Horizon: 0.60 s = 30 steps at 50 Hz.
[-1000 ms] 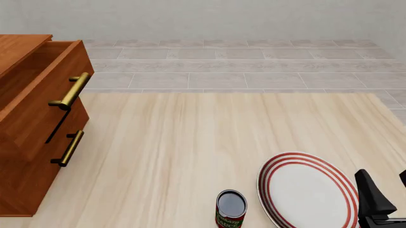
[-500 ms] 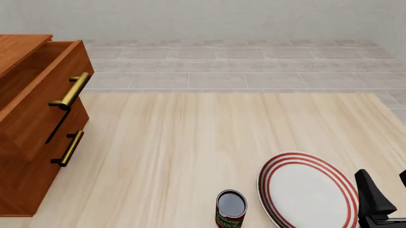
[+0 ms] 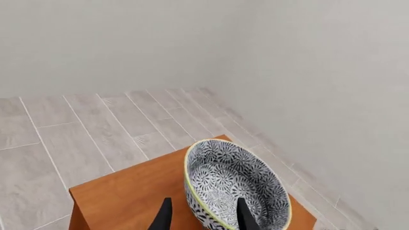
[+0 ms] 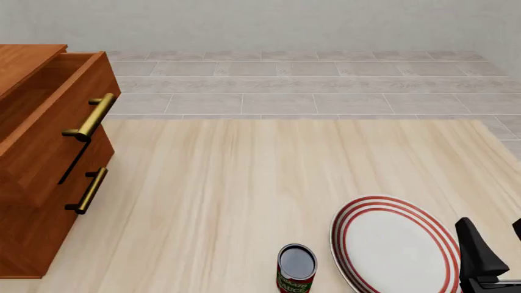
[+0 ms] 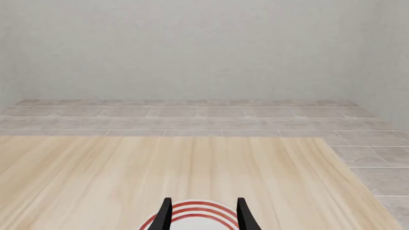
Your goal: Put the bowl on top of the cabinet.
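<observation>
- Bowl [image 3: 235, 187]: round, deep, grey-and-white floral lace inside and out, yellow-green rim. Seen only in the left wrist view; out of the front view's frame.
- It sits on the cabinet [image 3: 137, 196] top, a flat reddish-brown panel, near the corner by the pale wall.
- Left gripper [image 3: 202, 218]: two dark fingertips spread, one outside the bowl's near wall, the other over its interior, so the rim runs between them. Contact cannot be judged.
- Front view: cabinet [image 4: 45, 152] at the table's [image 4: 244, 183] left, upper drawer pulled open, brass bar handles [image 4: 91, 117].
- On the table: white plate [image 4: 395, 244] with red rings, can [image 4: 296, 267] just beside it.
- Right gripper [image 5: 202, 215]: fingers apart, empty, low over the plate [image 5: 191, 216], well apart from the bowl.
</observation>
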{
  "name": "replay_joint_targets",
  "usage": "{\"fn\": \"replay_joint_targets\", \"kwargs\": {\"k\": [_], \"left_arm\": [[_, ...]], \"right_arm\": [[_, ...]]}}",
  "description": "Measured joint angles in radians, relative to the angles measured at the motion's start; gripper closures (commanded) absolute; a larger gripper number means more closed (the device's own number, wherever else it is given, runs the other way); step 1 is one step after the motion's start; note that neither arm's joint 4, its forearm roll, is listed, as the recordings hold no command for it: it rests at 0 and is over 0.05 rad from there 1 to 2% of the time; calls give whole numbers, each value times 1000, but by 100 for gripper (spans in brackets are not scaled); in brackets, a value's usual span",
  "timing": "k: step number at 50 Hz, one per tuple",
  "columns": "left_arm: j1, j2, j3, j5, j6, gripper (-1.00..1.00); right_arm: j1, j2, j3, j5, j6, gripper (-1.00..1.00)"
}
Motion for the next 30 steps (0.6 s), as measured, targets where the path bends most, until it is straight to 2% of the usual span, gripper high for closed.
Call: {"fn": "replay_joint_targets", "kwargs": {"k": [30], "left_arm": [[-62,-250,28,82,50,-100]], "right_arm": [[0,0,0,0,0,-100]]}}
